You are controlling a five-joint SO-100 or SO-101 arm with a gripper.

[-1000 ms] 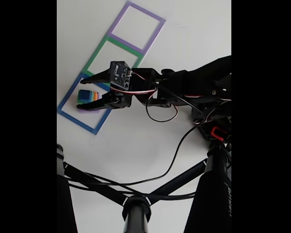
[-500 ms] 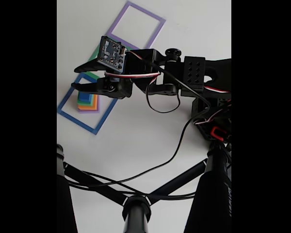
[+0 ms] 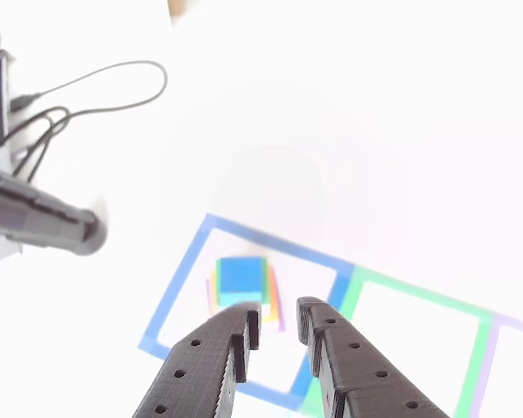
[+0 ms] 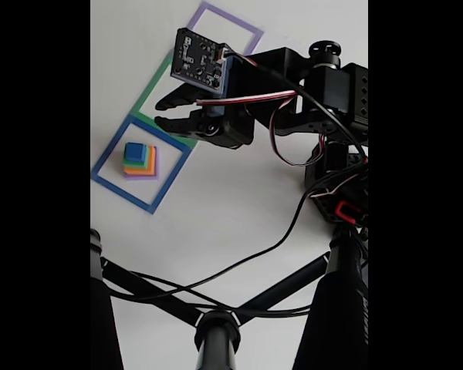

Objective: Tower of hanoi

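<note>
- Gripper [image 4: 161,112] hangs above the table, its black ribbed jaws slightly apart and empty; in the other view its fingertips [image 3: 251,324] frame the stack from above.
- Tower of hanoi [image 4: 140,160] sits fully stacked inside the blue square outline [image 4: 108,186], at about eight o'clock from the jaws in the fixed view, well apart from them.
- Judged step: taking the small blue cube [image 3: 241,276] off the top. Centre the jaws over it, come straight down, and close only on its sides so the blocks below stay put.
- Blocks look matte, flat-sided and square, graded in size; the green square outline [image 3: 479,353] lies flat on the white table [image 4: 231,223].
</note>
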